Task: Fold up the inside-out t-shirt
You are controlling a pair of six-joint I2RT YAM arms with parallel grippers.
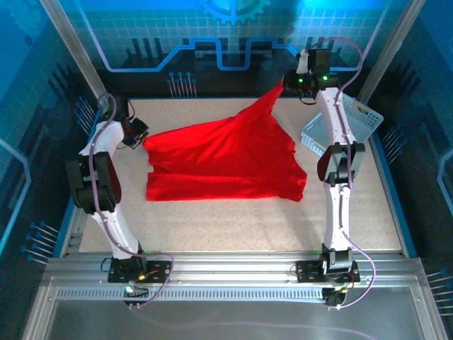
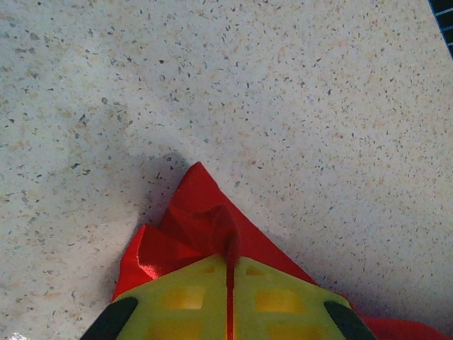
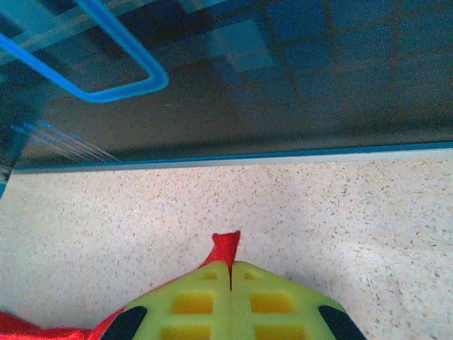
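With left pincer [image 1: 139, 134] and right pincer [image 1: 296, 83] each clamped on a corner of the t-shirt [image 1: 226, 159], draped across the tabletop [image 1: 233, 227] left of the basket [image 1: 357, 122], pull apart evenly and lower flat, avoiding wrinkles.

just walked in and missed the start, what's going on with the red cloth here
Two robot arms are handling a red t-shirt on the table. The left end effector is shut on one corner low by the tabletop, and the right end effector is shut on another, held up at the far side. The rest lies spread loosely on the table.
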